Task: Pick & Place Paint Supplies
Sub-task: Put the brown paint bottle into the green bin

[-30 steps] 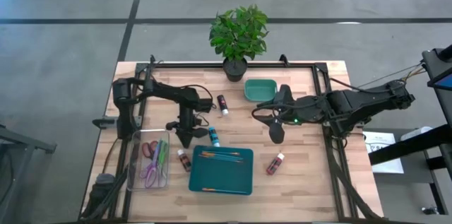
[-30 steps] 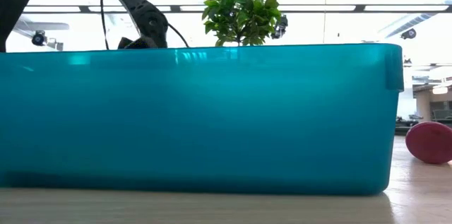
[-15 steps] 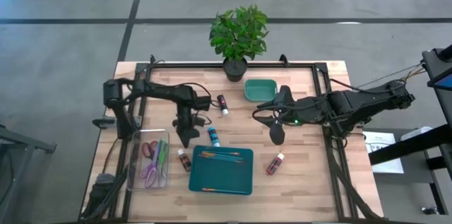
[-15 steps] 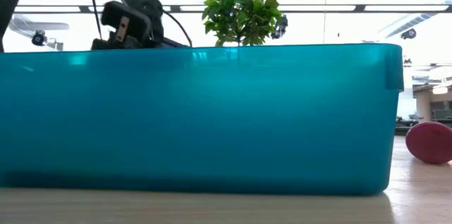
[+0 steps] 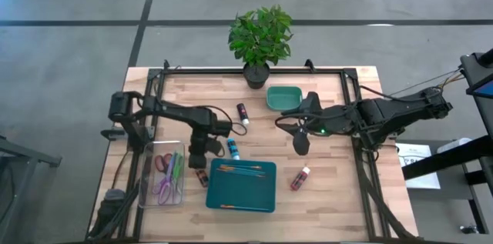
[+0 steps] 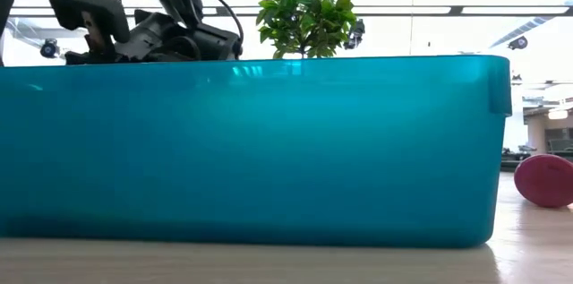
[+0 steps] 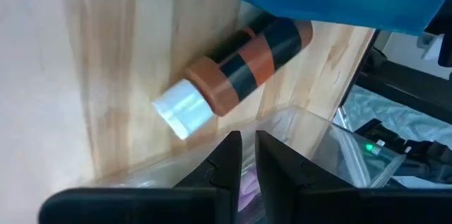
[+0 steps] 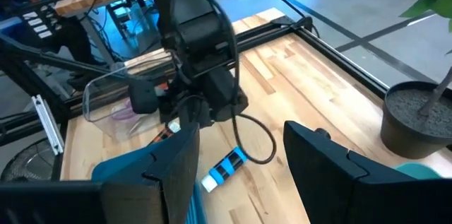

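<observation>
My left gripper [image 5: 198,157] hangs shut, slanting down over a dark red, black-banded bottle [image 7: 233,75] with a white cap. That bottle lies on its side on the wood [image 5: 202,175], between a clear box and the teal bin, and my fingers [image 7: 229,159] stop just short of its cap. A blue bottle [image 5: 232,149] lies to the gripper's right. A dark bottle [image 5: 243,113] lies farther back and a red one [image 5: 300,176] right of the bin. Blue-handled brushes [image 5: 239,169] lie in the teal bin [image 5: 262,198]. My right gripper [image 8: 240,174] waits open, high over the table's right half [image 5: 302,142].
A clear box [image 5: 150,190] with scissors and small items stands at the near left. A green bowl [image 5: 283,98] and a potted plant [image 5: 259,40] stand at the far middle. A black frame [image 5: 350,90] rims the table. In the low view, the teal bin's wall [image 6: 269,150] hides most of the table.
My left gripper has rolled about its own pointing line and risen a little. It has also shifted from beside the blue bottle toward the table's near edge, over the dark red bottle. The bottles have not moved.
</observation>
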Motion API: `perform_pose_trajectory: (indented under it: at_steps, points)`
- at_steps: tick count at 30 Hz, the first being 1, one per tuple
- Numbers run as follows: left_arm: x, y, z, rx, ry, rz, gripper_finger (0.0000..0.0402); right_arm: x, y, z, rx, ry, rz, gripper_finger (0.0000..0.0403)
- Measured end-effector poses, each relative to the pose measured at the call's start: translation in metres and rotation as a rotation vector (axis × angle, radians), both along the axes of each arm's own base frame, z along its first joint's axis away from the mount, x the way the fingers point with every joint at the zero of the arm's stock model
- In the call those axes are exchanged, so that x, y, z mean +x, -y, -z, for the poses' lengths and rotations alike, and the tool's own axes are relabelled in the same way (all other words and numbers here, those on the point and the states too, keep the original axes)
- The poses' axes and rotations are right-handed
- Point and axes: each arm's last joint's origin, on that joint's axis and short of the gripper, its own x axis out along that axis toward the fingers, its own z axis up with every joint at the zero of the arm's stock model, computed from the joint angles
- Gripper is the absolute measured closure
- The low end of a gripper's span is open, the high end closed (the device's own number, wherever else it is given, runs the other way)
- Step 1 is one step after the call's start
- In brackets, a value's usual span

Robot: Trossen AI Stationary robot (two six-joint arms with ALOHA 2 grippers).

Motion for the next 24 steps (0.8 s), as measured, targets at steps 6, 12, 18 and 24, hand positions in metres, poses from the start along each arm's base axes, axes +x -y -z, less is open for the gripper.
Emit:
perform_pose_trajectory:
  at_steps: [6, 12, 18, 24]
  points:
    - [0.002, 0.013, 0.000, -0.003, 0.014, 0.039, 0.0350, 0.000, 0.001, 0.000, -0.004, 0.003, 0.024, 0.0199]
    - [0.004, 0.026, 0.001, -0.004, 0.043, 0.076, 0.0350, 0.000, 0.001, 0.001, 0.000, 0.004, 0.033, 0.0199]
    - [0.009, 0.034, 0.002, -0.007, 0.079, 0.060, 0.0350, 0.000, 0.001, 0.001, 0.009, 0.006, 0.038, 0.0199]
    - [0.012, 0.038, 0.003, -0.005, 0.090, 0.043, 0.0350, 0.000, 0.001, 0.002, 0.008, 0.002, 0.038, 0.0199]
